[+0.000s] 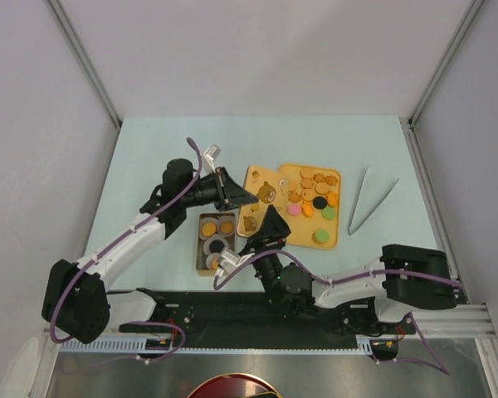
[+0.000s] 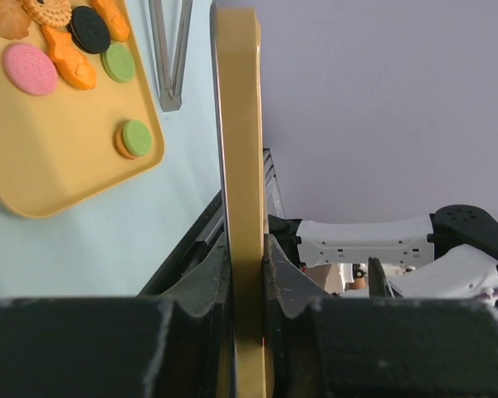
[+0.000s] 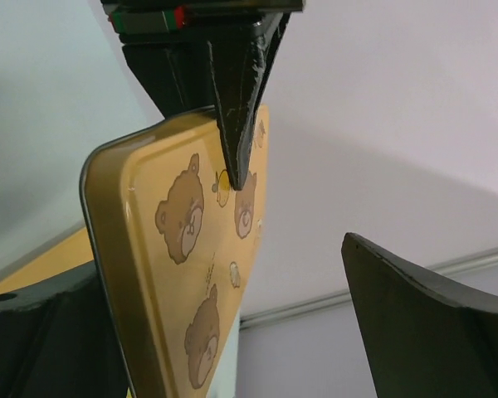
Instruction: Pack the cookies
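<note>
Closest to lens in left wrist view: left end effector [image 2: 245, 249], pressed tight on rim of lid [image 2: 236, 149], bear-print panel held on edge off the surface [image 1: 149, 157]. From right wrist: right end effector [image 1: 270, 230] spread wide, gripping nothing, lid ahead between its fingers, contact not discernible. Outward, to robot's right of both: cookies [image 1: 319, 201] loose on orange tray [image 1: 332, 228]; three orange ones already in open box [image 1: 197, 249], just left of lid. Tongs [image 1: 369, 199] right of tray. Judgement for next move: lid's long axis roughly away from arm bases, box on left-arm side, tray and loose cookies nearer right arm.
</note>
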Controlling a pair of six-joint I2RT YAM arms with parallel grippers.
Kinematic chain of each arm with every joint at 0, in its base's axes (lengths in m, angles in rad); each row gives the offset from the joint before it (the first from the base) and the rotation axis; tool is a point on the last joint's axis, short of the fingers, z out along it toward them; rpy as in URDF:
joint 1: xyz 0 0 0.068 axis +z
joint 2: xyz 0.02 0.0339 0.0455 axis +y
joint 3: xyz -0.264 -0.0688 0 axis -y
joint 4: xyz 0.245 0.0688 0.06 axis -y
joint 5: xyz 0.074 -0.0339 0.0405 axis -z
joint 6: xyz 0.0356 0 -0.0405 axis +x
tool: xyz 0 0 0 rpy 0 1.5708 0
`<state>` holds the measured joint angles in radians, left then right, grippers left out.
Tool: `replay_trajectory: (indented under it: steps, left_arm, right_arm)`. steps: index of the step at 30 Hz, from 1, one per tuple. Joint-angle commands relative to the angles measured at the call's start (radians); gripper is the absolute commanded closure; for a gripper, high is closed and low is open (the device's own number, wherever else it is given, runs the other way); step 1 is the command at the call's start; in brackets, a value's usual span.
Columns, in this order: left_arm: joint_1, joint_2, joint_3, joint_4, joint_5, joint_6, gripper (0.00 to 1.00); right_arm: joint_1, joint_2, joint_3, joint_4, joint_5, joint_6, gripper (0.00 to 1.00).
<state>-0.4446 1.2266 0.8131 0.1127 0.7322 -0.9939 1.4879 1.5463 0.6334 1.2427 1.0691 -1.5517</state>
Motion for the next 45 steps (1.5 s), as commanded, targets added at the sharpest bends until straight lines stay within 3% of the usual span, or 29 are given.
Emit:
replay_trajectory:
  steps: [1, 3, 4, 5, 6, 7, 8, 11, 19, 26, 34, 40, 45]
  left_arm:
    - [0.038, -0.003, 0.029, 0.030, -0.016, 0.077, 1.00]
    - [0.053, 0.002, 0.034, 0.027, -0.014, 0.077, 1.00]
    - [0.058, 0.002, 0.035, 0.028, -0.014, 0.077, 1.00]
    - [0.064, 0.001, 0.037, 0.028, -0.013, 0.074, 0.99]
    - [0.076, 0.001, 0.038, 0.031, -0.014, 0.071, 1.00]
    - [0.084, -0.001, 0.040, 0.036, -0.011, 0.069, 1.00]
    - [0.092, -0.001, 0.041, 0.042, -0.011, 0.061, 1.00]
    - [0.129, -0.007, 0.047, 0.048, -0.004, 0.052, 0.99]
    - [0.184, -0.012, 0.061, 0.045, 0.007, 0.049, 0.99]
    - [0.184, -0.061, 0.020, -0.025, -0.004, 0.086, 0.99]
    - [0.202, -0.179, -0.071, -0.232, -0.031, 0.219, 0.98]
    - [0.265, -0.289, -0.034, -0.464, -0.108, 0.366, 0.97]
    - [0.297, -0.311, -0.081, -0.504, -0.145, 0.379, 0.93]
  right_arm:
    - [0.018, -0.142, 0.068, 0.180, 0.107, 0.194, 0.03]
    - [0.023, -0.246, 0.080, -0.093, 0.127, 0.350, 0.03]
    - [0.022, -0.285, 0.089, -0.208, 0.126, 0.540, 0.02]
    - [0.021, -0.332, 0.103, -0.475, 0.108, 0.647, 0.02]
    - [0.020, -0.375, 0.156, -0.628, 0.085, 0.761, 0.00]
    - [0.006, -0.456, 0.185, -0.772, 0.016, 1.012, 0.00]
    - [-0.004, -0.492, 0.216, -0.986, -0.023, 1.103, 0.00]
    - [-0.047, -0.610, 0.262, -1.147, -0.129, 1.321, 0.00]
    - [-0.133, -0.768, 0.273, -1.341, -0.293, 1.547, 0.00]
    - [-0.323, -0.867, 0.177, -1.396, -0.483, 1.801, 0.00]
    - [-0.576, -0.789, 0.092, -1.389, -0.808, 2.022, 0.00]
    - [-0.632, -0.735, 0.039, -1.326, -0.919, 2.064, 0.02]
    - [-0.675, -0.683, 0.002, -1.261, -1.013, 2.104, 0.03]
